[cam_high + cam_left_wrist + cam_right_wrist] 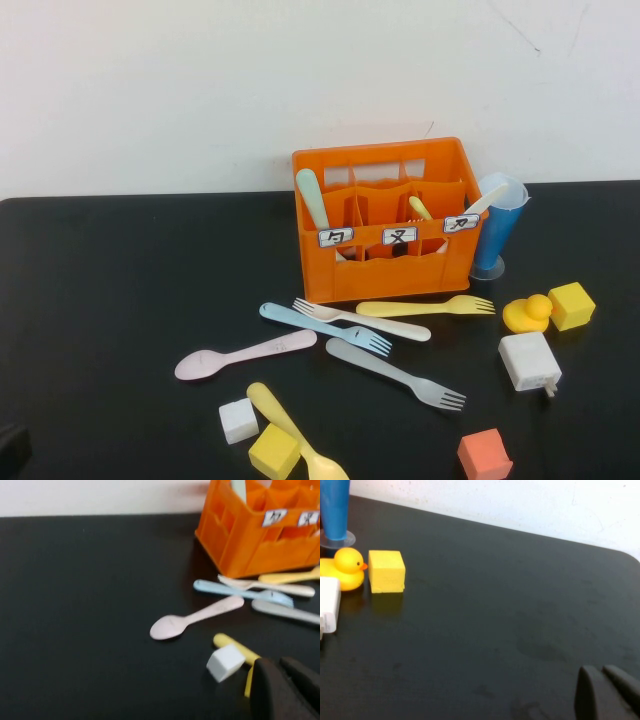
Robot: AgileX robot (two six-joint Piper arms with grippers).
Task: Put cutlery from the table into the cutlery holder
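Matte black surface (120, 290) holds a bright orange plastic crate (385, 275); a pale pink plastic spoon (243, 354) lies before it; left hand (286, 690) and right hand (605, 692) hover well above the table, fingers together; best grip is mid-handle.

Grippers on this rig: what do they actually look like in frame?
Little shows. The left gripper and the right gripper each appear in their own wrist view as two matte black, rounded fingers side by side. No cables, markings or arm links are visible.
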